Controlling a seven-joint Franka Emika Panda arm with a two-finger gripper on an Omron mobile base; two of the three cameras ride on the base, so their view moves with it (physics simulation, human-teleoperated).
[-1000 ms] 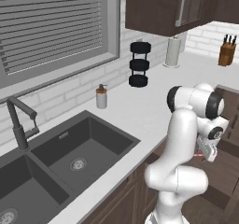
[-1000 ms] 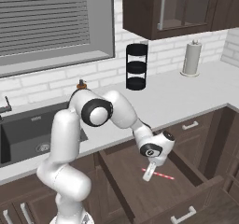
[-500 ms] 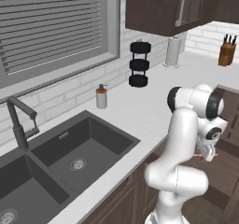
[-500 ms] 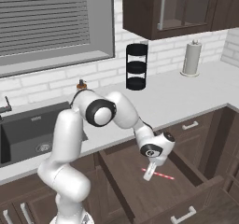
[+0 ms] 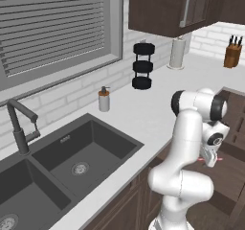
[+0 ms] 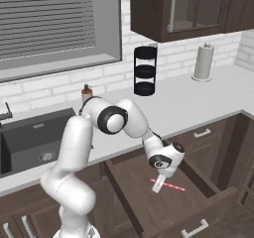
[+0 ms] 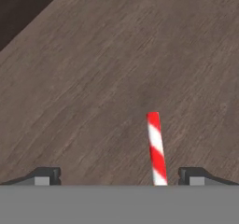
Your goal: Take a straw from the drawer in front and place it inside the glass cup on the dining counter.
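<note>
One red-and-white striped straw (image 7: 156,148) is seen lying flat inside the pulled-out drawer (image 6: 149,207), between the spread-apart fingers of the gripper (image 6: 159,184).

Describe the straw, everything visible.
The straw is a thin straight stick with red and white stripes, material hard to tell. It lies flat on the brown wood-grain floor of the open drawer, touching nothing else that can be seen. In the hand view it lies between the fingertips of the open gripper, nearer the right one, its near end hidden behind the grey gripper body. In the right base view the gripper hangs above its left end.
</note>
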